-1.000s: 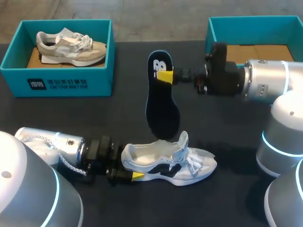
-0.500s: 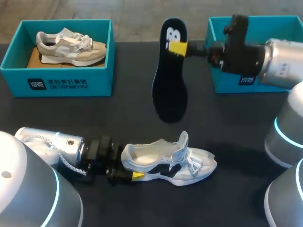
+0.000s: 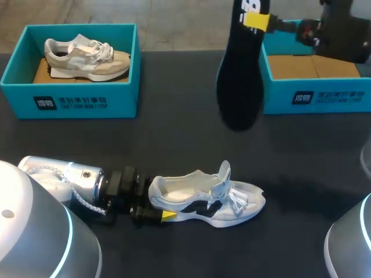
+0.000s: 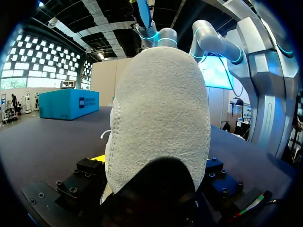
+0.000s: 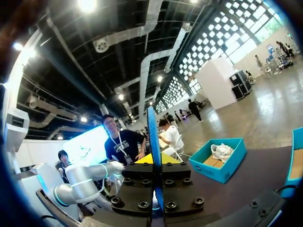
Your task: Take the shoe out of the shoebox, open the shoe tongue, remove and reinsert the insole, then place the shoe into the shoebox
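Note:
A white shoe with black side marks [image 3: 214, 202] stands upright on the dark table near the front, tongue pulled up. My left gripper [image 3: 157, 201] comes in from the left and is shut on its heel. In the left wrist view the fuzzy white heel [image 4: 158, 113] fills the gap between the fingers, with one yellow tip [image 4: 97, 158] beside it. My right gripper [image 3: 256, 20] is shut on the heel end of the black insole [image 3: 239, 75], which hangs toe-down high above the table's middle. In the right wrist view the insole [image 5: 152, 137] shows edge-on between the fingers.
A teal shoebox [image 3: 124, 87] at the back left holds a beige shoe [image 3: 87, 55]. A second teal shoebox [image 3: 313, 95] with a cardboard bottom stands at the back right, just right of the hanging insole.
My right arm has lifted the insole up and to the right, away from the shoe and towards the right shoebox. The left arm and the shoe have not moved.

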`<state>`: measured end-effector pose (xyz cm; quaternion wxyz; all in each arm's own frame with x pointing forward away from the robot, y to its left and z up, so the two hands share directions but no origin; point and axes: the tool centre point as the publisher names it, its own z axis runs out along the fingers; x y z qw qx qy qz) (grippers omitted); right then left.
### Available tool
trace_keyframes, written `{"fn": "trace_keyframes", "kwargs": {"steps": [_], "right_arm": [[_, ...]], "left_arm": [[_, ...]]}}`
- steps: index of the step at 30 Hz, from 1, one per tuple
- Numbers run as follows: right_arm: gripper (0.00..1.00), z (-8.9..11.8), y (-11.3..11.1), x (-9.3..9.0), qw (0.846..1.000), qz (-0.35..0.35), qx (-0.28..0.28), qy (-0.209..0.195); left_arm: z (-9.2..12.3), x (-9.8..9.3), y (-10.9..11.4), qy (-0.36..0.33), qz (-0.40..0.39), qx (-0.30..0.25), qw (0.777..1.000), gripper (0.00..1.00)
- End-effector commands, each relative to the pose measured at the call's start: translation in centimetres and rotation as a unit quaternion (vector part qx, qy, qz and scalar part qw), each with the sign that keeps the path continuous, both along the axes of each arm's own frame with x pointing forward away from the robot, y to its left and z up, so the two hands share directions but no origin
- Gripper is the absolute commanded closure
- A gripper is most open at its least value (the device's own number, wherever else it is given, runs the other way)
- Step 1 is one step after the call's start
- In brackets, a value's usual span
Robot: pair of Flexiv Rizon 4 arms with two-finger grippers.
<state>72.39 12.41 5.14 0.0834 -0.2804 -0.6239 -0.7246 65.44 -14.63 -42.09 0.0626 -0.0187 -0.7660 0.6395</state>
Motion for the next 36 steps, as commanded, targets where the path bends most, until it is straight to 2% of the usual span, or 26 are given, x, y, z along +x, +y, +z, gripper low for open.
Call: {"fn": "trace_keyframes", "kwargs": {"steps": [1, 13, 16, 25, 36], "right_arm": [[1.0, -0.4, -1.6, -1.2, 1.0, -0.003, -0.001, 0.001], [1.0, -0.4, -1.6, -1.2, 1.0, -0.003, -0.001, 0.001], [1.0, 0.8, -2.8, -1.2, 1.0, -0.025, 0.003, 0.005], [1.0, 3.4, -4.9, -3.1, 0.999, -0.045, -0.004, 0.02], [1.0, 6.4, -8.2, -6.5, 0.998, -0.058, -0.005, 0.036]], "left_arm": [[0.0, 0.0, -0.1, 0.0, 0.0, 0.001, 1.0, 1.0], [0.0, 0.0, -0.1, 0.0, 0.0, 0.001, 1.0, 1.0], [0.0, 0.0, -0.1, 0.0, 0.0, 0.001, 1.0, 1.0], [0.0, 0.0, -0.1, 0.0, 0.0, 0.001, 1.0, 1.0], [0.0, 0.0, -0.1, 0.0, 0.0, 0.001, 1.0, 1.0]]}}
